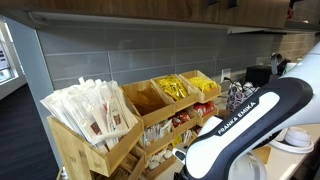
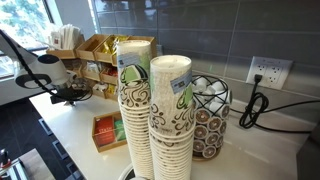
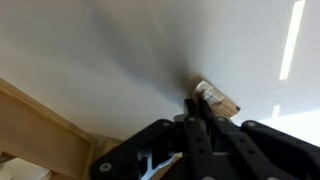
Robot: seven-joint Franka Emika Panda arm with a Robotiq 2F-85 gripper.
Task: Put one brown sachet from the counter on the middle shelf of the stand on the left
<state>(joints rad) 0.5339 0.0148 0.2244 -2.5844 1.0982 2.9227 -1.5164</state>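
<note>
Gripper (image 3: pixel 197 110) jaws are pinched on one end of the brown sachet (image 3: pixel 218 96), which lies on the white counter (image 3: pixel 120 50) near its far end edge, beside the stand (image 2: pixel 95 55). Best to lift straight up with a firm pinch before swinging over.

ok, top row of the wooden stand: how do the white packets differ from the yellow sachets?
The white packets are white with dark print; the yellow sachets are bright yellow. The white packets are far longer than the yellow sachets. The white packets stick up past their bin's rim; the yellow sachets sit low. Both fill top-row bins of the wooden stand.
</note>
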